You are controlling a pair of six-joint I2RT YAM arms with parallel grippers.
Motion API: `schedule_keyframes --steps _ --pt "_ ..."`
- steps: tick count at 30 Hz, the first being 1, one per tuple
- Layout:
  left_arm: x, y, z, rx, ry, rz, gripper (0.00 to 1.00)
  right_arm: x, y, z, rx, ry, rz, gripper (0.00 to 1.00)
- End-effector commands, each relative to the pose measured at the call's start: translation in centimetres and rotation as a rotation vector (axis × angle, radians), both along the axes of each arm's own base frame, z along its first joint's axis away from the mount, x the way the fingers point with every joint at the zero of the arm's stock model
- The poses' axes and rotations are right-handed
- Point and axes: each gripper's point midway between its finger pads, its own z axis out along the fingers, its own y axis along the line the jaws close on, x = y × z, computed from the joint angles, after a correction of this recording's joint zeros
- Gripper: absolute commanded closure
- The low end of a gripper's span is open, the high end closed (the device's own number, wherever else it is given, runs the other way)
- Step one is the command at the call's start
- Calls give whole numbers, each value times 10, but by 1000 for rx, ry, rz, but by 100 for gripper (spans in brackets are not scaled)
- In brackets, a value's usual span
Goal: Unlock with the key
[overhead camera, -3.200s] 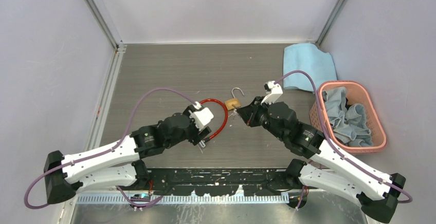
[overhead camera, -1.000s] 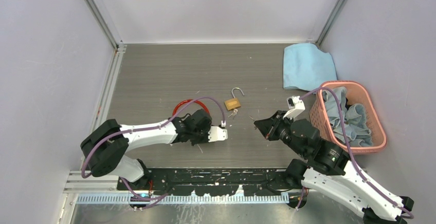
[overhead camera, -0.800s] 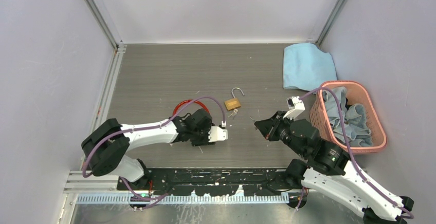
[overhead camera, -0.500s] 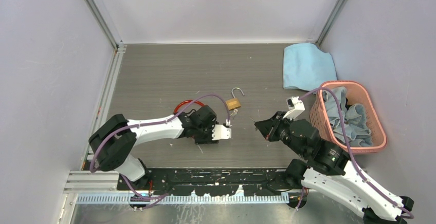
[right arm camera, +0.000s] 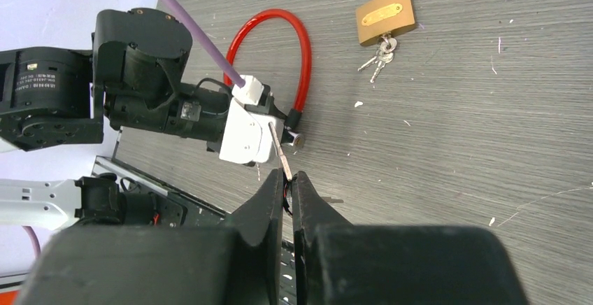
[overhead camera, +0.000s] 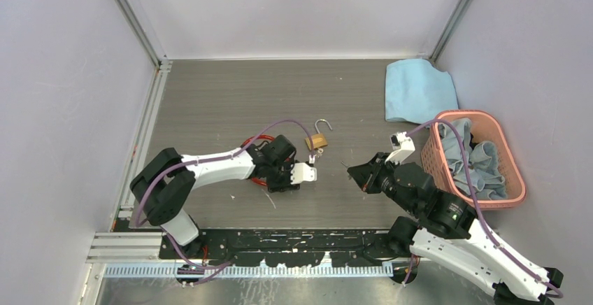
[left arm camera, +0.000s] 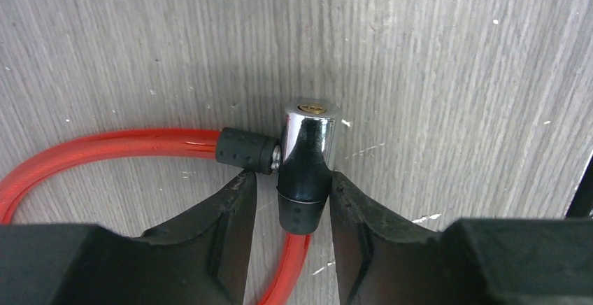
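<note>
At mid-frame, left tool (left arm camera: pixel 294 179) lies low, slack astride the chrome lock end (left arm camera: pixel 311 133); right tool (right arm camera: pixel 288 178) pinches a metal sliver (right arm camera: pixel 277 144); the key (right arm camera: pixel 378 53), a silvery bunch, touches the padlock (right arm camera: pixel 385 16).

the key (right arm camera: pixel 378 53), a small silvery bunch, lies flat against the bottom edge of the brass padlock (right arm camera: pixel 385 17).

Robot lab enclosure: blank lilac walls (overhead camera: pixel 294 11), aluminium frame posts (overhead camera: pixel 134 18), grey tabletop (overhead camera: pixel 231 95).
</note>
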Motion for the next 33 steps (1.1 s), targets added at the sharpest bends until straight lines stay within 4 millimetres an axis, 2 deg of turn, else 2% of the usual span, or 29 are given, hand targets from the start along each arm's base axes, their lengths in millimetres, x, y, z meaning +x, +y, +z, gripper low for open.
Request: schedule_keyframes --steps 1,5,8,11,12,13,14,16,21,28,33 --pt "35 -12 22 -119 -11 106 59 2 -1 27 75 -47 -18 99" --pt "69 -24 49 -322 -61 227 57 1 -2 27 79 -47 -21 99" --pt "97 -19 64 -464 -115 345 43 0 -6 26 73 -47 -29 99" --pt "119 -9 81 -615 -98 461 32 -1 -10 26 73 -49 -37 99" --pt "125 -5 85 -650 -92 486 22 -1 -10 25 73 -49 -39 99" --pt "132 0 87 -674 -94 520 6 -2 -11 25 73 -48 -41 99" --pt "138 4 89 -701 -88 546 2 -2 -12 24 70 -48 -41 99" --pt "147 10 87 -732 -64 601 0 -2 -13 23 68 -47 -45 99" --pt "165 21 66 -707 -56 695 0 -2 -15 23 68 -49 -54 99" --pt "178 26 46 -671 -72 758 0 -2 -17 21 62 -45 -61 99" --pt "179 26 41 -647 -70 765 0 -2 -17 22 62 -45 -62 99"
